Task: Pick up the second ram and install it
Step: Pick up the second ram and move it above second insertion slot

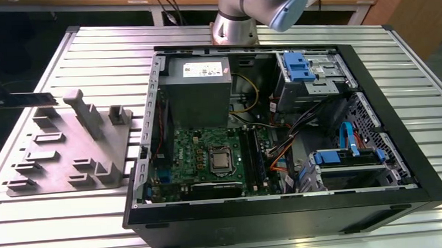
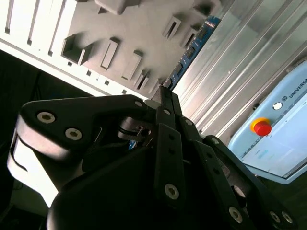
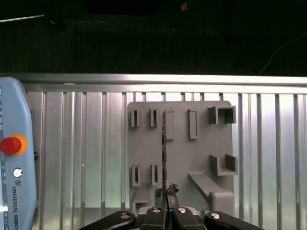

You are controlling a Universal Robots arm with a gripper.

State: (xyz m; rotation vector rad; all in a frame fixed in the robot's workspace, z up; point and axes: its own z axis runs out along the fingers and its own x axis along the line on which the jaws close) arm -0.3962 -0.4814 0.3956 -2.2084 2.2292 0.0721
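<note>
Broadly, the slatted metal table (image 1: 93, 46) carries everything and passes under the gripper (image 3: 166, 191). In the exterior view, the biggest thing on it is the open black computer case (image 1: 398, 151). It lies well apart from the gripper, on the far side of the grey fixture plate (image 1: 60, 157). The green motherboard (image 1: 200, 152) lies flat on its floor, with the long black memory slots (image 1: 257, 158) beside it.

The fixture plate lies between the case and the gripper. In both wrist views its raised blocks and narrow pockets spread out beyond the fingertips. Off to one side of the gripper, on the table slats, is a pale blue teach pendant (image 3: 14, 191) with a red stop button (image 3: 10, 144).

The gripper's black linkages converge to a fine point in the second wrist view, and the fingers (image 2: 169, 103) are pressed together onto the middle of the second ram (image 2: 194, 45). The stick juts straight out from the fingertips. Its dark blue face runs along the plate's edge in the second wrist view, and in the first wrist view it appears edge-on as a thin dark line across the plate. In the exterior view the stick runs level, near the plate's corner farthest from the case. It hangs clear of the plate.
</note>
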